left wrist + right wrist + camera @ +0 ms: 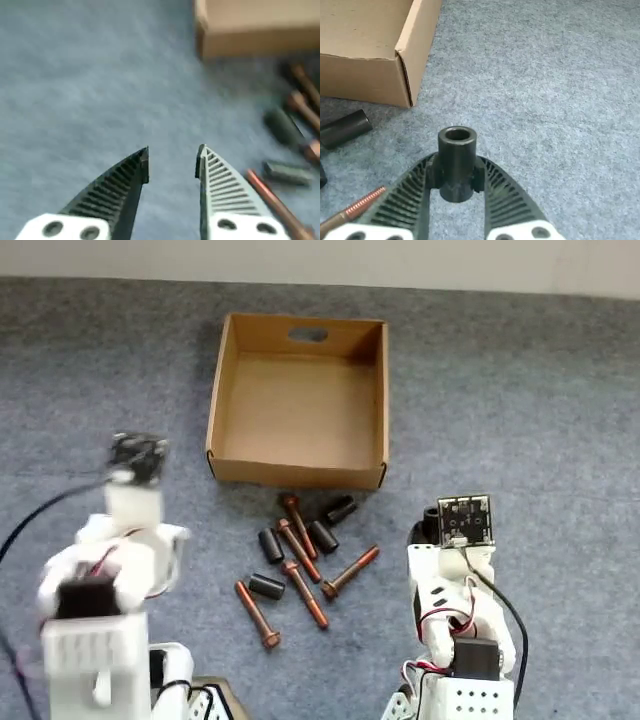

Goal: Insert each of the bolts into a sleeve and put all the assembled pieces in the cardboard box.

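My right fingers (495, 187) are clamped on one black sleeve (456, 150). It stands about upright with its open bore facing up, clear of the worktop (520, 390), and no bolt is in it. From above, that sleeve (430, 515) sits right of the loose parts, toward the near edge.

My left fingers (135, 172) are spread moderately wide with nothing between them, over bare worktop on the left side, off the box's (240, 35) near left corner.

The box (300, 405) is open-topped and sits mid-worktop toward the far edge, with nothing inside.

Five copper bolts (305, 595) lie scattered just in front of the box's near wall, all loose and none in a sleeve. One (257, 613) is nearest the near edge and one (350, 572) lies angled on the right of the group. Four more sleeves (322, 536) lie on their sides among them. One (340, 508) is close to the box's near right corner and one (266, 587) sits between two bolts.

The right wrist view shows a lying sleeve (345, 129) near the box (370, 75) corner and a bolt tip (357, 209) beside my finger. The left wrist view is blurred; it probably shows two sleeves (285, 127) and a few bolts (272, 200).
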